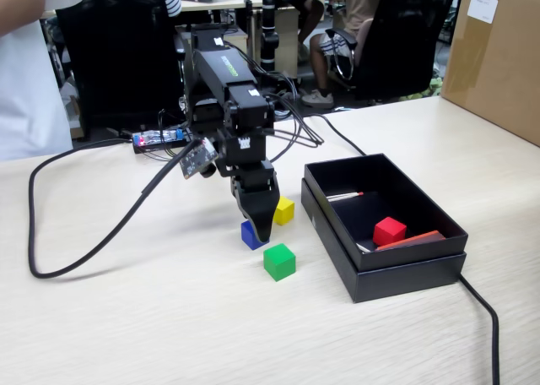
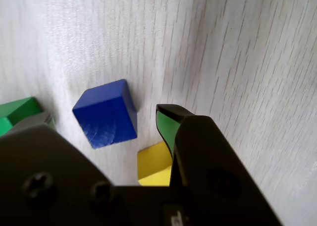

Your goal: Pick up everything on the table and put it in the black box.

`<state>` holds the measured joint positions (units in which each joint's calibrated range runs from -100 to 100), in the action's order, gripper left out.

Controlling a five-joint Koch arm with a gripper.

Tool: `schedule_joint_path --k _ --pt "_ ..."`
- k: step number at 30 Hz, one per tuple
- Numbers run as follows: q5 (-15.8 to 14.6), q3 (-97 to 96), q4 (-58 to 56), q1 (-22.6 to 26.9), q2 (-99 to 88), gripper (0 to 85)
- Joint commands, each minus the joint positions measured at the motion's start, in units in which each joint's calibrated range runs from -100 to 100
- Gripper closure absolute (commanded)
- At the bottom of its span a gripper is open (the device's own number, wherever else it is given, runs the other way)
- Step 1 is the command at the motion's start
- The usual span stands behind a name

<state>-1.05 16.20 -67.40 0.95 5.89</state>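
Hand (image 1: 260,230), spread, straddles matte blue cube (image 2: 105,114) on wood-grain table (image 1: 126,317)

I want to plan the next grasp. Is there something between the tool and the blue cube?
Nothing visible. In the wrist view the blue cube sits on bare table beside the tool; the yellow cube and green cube lie off to either side.

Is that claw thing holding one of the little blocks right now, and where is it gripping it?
Nothing is held. The gripper is open over the table, with the blue cube lying loose between its jaws; neither jaw is seen touching it.
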Motion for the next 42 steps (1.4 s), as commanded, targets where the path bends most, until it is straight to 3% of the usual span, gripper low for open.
schedule_joint_path --k 1,4,8,13,17,24,32,33,42 --pt "-0.98 5.1 0.32 -0.1 0.82 50.0" --pt "-1.37 5.1 0.32 -0.1 1.63 56.8" --pt "-2.05 5.65 0.23 -0.15 -0.78 74.1" --pt "-1.9 6.64 -0.89 0.49 -12.49 76.2" --pt "-1.95 11.0 -2.1 5.62 -23.04 76.2" --pt "-4.0 26.86 -2.1 14.65 -10.65 76.1" --pt "-4.25 34.84 -2.1 15.78 12.64 74.2" --pt "-4.2 34.57 -2.1 15.78 13.33 68.4" --pt "-3.81 33.48 -2.19 15.78 2.08 47.9"
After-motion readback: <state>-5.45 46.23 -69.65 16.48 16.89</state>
